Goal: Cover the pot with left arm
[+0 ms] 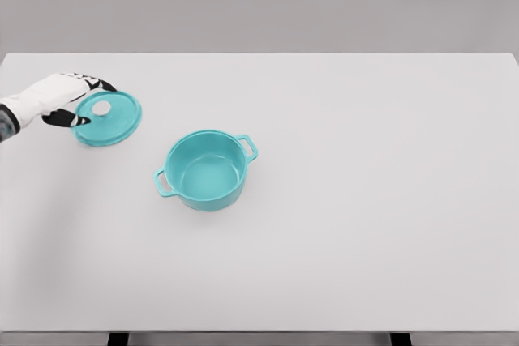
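Pot (206, 171) sat open near table (365, 224) centre, mouth up, handles running near-left to far-right. Farther left, left hand (65, 100) was open over the lid's left side, knob up, lid roughly flat. Best approach: keep lid level, centre over pot, lower straight.

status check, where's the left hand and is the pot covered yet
Left hand at the round teal lid, grip open. Teal two-handled pot uncovered, apart from the lid. Right hand out of view. Nothing between lid and pot on the white table.
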